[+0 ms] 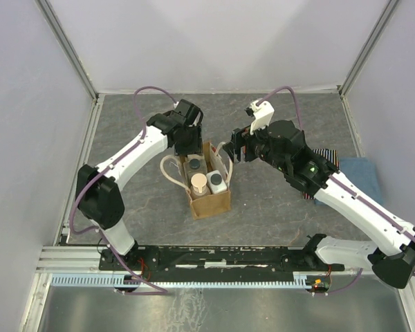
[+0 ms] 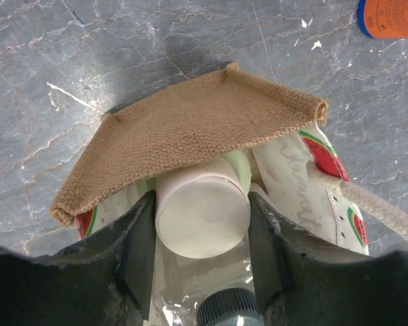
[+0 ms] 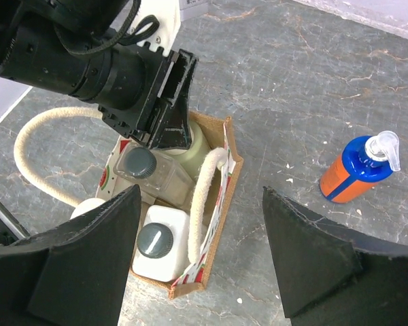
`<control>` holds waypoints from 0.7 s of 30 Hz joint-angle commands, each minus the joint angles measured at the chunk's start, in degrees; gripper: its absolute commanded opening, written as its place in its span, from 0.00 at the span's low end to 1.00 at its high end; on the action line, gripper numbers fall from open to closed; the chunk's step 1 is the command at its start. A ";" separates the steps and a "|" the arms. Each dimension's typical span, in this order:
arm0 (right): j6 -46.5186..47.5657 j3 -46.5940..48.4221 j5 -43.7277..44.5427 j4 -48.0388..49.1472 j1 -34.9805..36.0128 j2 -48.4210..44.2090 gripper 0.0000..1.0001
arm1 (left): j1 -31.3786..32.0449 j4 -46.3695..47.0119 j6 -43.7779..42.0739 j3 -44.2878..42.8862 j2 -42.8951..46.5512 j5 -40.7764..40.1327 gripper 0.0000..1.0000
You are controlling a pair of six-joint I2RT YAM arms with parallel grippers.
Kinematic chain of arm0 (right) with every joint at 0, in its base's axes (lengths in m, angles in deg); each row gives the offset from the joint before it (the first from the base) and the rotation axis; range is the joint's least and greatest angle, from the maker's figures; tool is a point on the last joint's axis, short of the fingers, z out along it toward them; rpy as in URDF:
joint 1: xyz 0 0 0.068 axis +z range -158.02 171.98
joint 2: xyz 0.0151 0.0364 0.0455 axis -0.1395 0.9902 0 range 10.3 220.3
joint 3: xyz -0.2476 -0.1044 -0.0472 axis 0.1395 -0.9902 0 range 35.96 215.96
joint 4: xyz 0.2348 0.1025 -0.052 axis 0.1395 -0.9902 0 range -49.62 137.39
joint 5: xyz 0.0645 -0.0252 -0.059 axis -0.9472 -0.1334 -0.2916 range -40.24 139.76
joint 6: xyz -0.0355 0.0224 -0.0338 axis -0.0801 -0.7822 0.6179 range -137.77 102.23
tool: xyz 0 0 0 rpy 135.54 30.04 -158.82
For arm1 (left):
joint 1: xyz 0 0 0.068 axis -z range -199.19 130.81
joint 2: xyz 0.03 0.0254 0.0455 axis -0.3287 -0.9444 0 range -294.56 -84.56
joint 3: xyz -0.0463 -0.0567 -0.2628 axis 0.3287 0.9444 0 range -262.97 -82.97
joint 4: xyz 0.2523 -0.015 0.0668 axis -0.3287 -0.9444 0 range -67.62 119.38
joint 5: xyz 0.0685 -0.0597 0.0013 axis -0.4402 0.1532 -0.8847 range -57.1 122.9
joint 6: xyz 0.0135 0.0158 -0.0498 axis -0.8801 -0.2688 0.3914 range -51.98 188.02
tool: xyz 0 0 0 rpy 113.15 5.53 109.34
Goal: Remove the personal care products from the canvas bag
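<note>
Just right of my left gripper [image 2: 200,224], the lining of the canvas bag [image 2: 285,159] carries a cursive word. I cannot read it.

Left arm [image 1: 131,155] and right arm [image 1: 360,211] are glossy white tube links between bulky black joint housings; thin purple cables [image 1: 152,88] loop along each; a small green light [image 1: 311,167] glows on the right one; left pincer [image 2: 202,231] and right pincer [image 3: 200,204] carry matte black wedge fingers.

Left hand [image 2: 201,202] clasps a cream bottle [image 2: 201,227] from both sides inside the burlap bag [image 2: 190,129], rope handle [image 2: 367,204] at right; an orange bottle [image 2: 392,17] sits on the grey table [image 2: 54,54].
</note>
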 commanded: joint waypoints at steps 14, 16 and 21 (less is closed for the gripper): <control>2.97 9.71 -7.08 -4.35 7.60 3.57 0.78 | 0.28 -18.10 -3.87 -37.95 -3.33 -7.96 0.15; 3.37 10.84 -6.36 -4.46 10.44 4.42 0.78 | 0.28 -19.87 -3.27 -42.61 -4.21 -8.71 0.13; 3.46 11.69 -4.97 -3.33 16.15 7.66 0.79 | -0.16 -19.77 -2.54 -46.38 -3.28 -12.76 0.15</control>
